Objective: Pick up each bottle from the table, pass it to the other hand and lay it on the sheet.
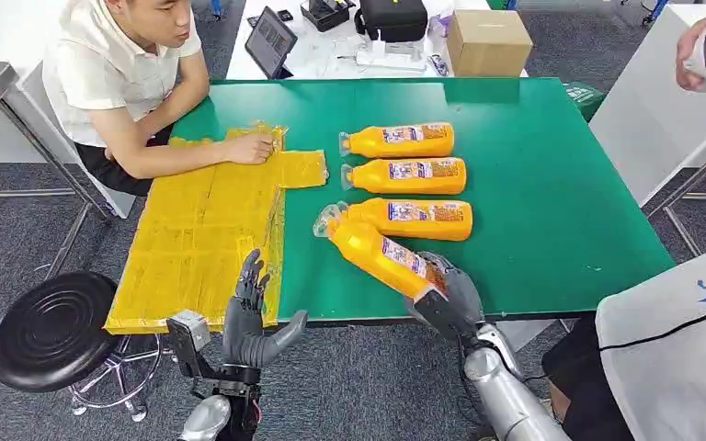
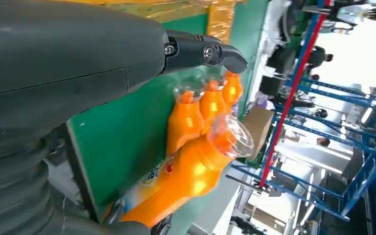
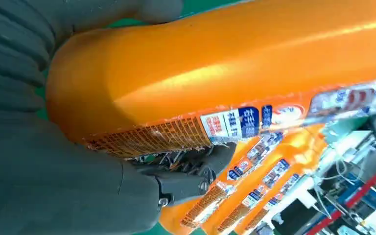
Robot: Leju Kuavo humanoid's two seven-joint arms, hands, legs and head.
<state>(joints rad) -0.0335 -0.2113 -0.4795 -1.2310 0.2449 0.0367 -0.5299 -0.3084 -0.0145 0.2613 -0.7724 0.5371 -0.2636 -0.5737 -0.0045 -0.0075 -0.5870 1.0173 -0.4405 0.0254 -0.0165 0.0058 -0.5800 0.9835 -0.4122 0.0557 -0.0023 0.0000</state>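
Bottles of orange liquid are what the table (image 1: 552, 184) carries, four in all on its green top; going from the left, a black stool (image 1: 51, 331) stands on the floor off the table's near left corner; a person in a white shirt (image 1: 115, 64) sits at the far left side with one hand resting on the yellow sheet (image 1: 198, 239), which covers the left part of the table down to its near edge; the left hand (image 1: 253, 322) hovers upright just in front of that near edge, beside the sheet's near right corner, fingers spread and holding nothing; to its right the held bottle (image 1: 381, 257) is tilted, clear cap pointing away toward the sheet and base toward the robot, and the right hand (image 1: 450, 299) grips it around the base, fingers wrapped on the labelled part as the right wrist view shows; just beyond it lie three more bottles in a row, the nearest bottle (image 1: 409, 219), the middle bottle (image 1: 404, 175) and the far bottle (image 1: 400, 140), all on their sides with caps pointing left, the held one's neck close against the nearest one's cap; a cardboard box (image 1: 489, 41) sits on a white table behind; another person in white (image 1: 671, 358) stands at the near right.
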